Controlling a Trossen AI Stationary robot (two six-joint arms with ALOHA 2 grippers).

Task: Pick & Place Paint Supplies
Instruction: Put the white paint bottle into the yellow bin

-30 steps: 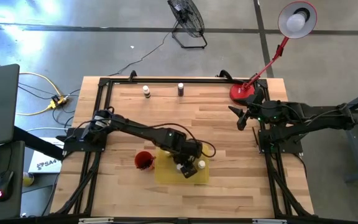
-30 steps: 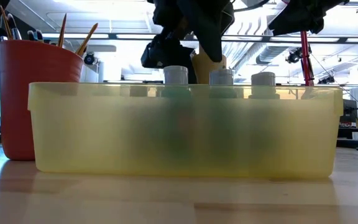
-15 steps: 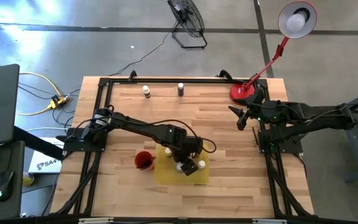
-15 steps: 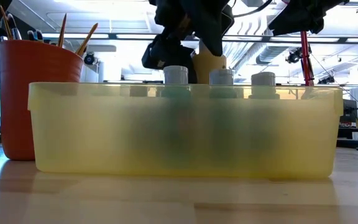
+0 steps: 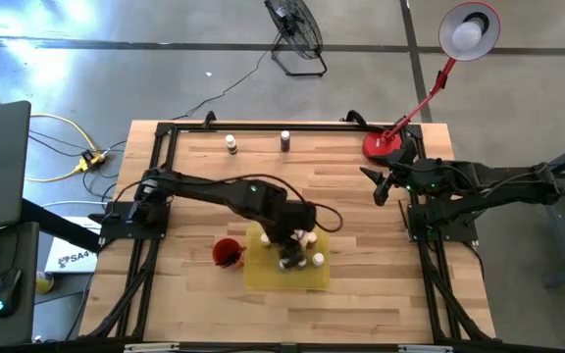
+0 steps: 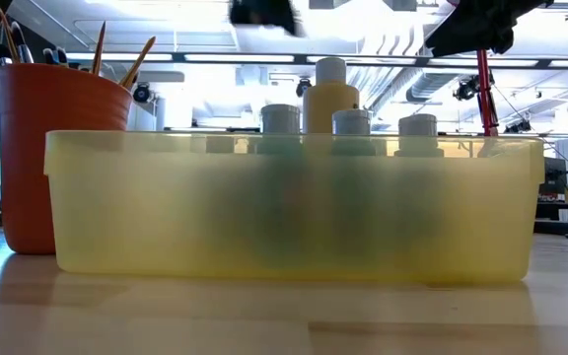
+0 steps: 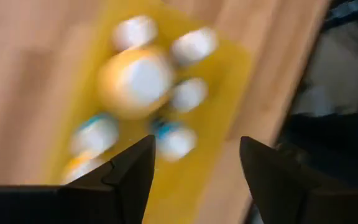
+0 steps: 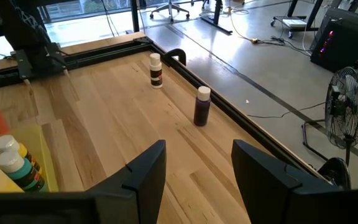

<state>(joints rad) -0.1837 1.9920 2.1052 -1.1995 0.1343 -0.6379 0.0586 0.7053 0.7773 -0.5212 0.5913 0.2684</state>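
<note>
Frosted yellow tray (image 6: 294,212) wall blurring paint bottles (image 6: 351,123) down to caps

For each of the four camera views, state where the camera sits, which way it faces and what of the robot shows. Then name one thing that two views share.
High view: above the table, looking straight down; both arms, left gripper over the yellow tray.
Low view: at table-top height, facing the tray wall and red cup; arm parts along the top.
Left wrist view: looks down on capped bottles; its open fingers show.
Right wrist view: looks across the table; its open fingers show.
Shared: the dark bottle appears in the high and right wrist views.
</note>
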